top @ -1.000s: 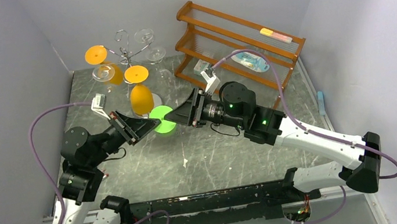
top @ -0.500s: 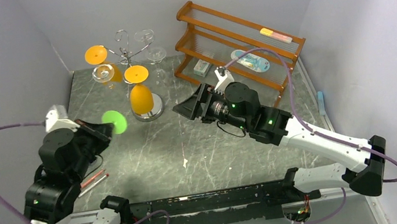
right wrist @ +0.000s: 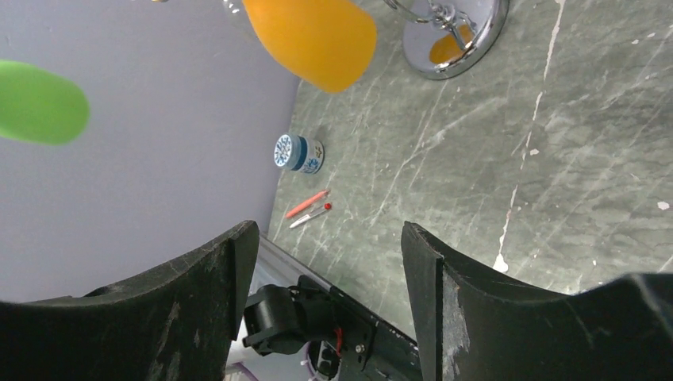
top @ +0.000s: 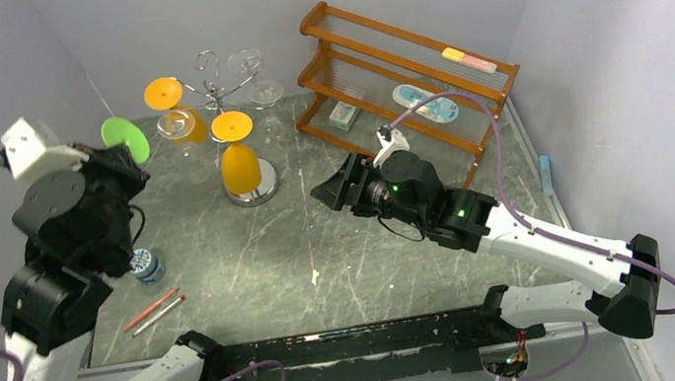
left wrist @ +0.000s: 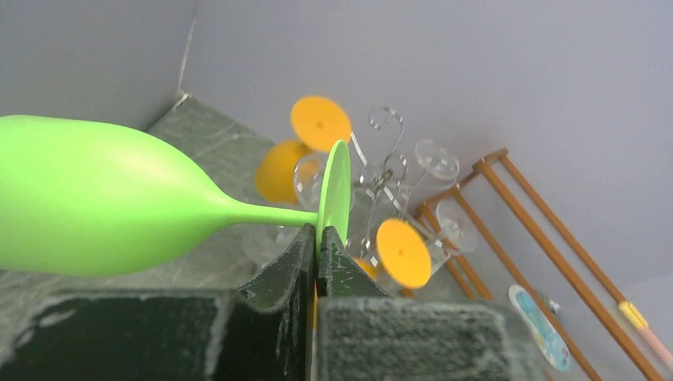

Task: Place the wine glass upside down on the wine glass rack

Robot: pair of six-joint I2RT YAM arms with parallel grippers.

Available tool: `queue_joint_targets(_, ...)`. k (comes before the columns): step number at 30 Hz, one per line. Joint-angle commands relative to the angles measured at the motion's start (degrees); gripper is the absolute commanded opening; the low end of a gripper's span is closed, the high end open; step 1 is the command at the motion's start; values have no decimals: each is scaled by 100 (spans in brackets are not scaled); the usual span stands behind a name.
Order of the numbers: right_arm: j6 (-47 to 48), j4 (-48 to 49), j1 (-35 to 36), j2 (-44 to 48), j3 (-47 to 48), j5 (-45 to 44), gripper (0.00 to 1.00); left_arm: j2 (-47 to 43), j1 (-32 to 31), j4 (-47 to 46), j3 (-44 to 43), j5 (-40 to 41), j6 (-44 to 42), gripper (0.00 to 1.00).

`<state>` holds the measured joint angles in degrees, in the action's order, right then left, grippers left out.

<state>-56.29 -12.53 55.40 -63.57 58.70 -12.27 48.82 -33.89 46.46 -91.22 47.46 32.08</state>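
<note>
The green wine glass (left wrist: 95,206) lies sideways in the air, its bowl to the left in the left wrist view. My left gripper (left wrist: 317,238) is shut on the rim of the glass's flat foot. From above only that green foot (top: 125,139) shows, beside the left gripper (top: 128,160), high by the left wall. The wine glass rack (top: 217,88), a silver wire stand on a mirrored base (top: 254,194), stands a little to the right with orange and clear glasses hanging on it. My right gripper (top: 335,189) is open and holds nothing, right of the rack's base (right wrist: 452,40).
A brown wooden shelf (top: 406,71) stands at the back right. A small blue-and-white jar (top: 146,265) and two pens (top: 153,309) lie near the left arm. An orange glass (top: 240,167) hangs low over the rack's base. Grey walls close in on both sides.
The right gripper has opened off the green glass and drawn back to the right. The left arm has carried the glass up and left, from mid-table to beside the rack.
</note>
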Motion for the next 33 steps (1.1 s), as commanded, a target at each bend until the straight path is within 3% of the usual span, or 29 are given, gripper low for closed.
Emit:
queue_joint_targets(1, 51, -74, -46, 139, -112, -144, 70, 724, -88, -1112, -684, 572, -952, 5)
queue_joint_targets(12, 144, -82, -98, 174, -95, -121, 70, 2453, 124, -2301, -1586, -200, -1685, 5)
queue_joint_targets(17, 185, -96, -119, 229, -119, -100, 70, 3068, 1227, -2444, -1919, -1574, -1251, 5)
queue_joint_targets(24, 198, -160, -155, 301, -157, -152, 70, 3533, 2092, -3101, -1803, -2819, -895, 5)
queue_joint_targets(33, 183, -215, -187, 273, -152, -135, 70, 4381, 3084, -3782, -1685, -5260, 441, 5)
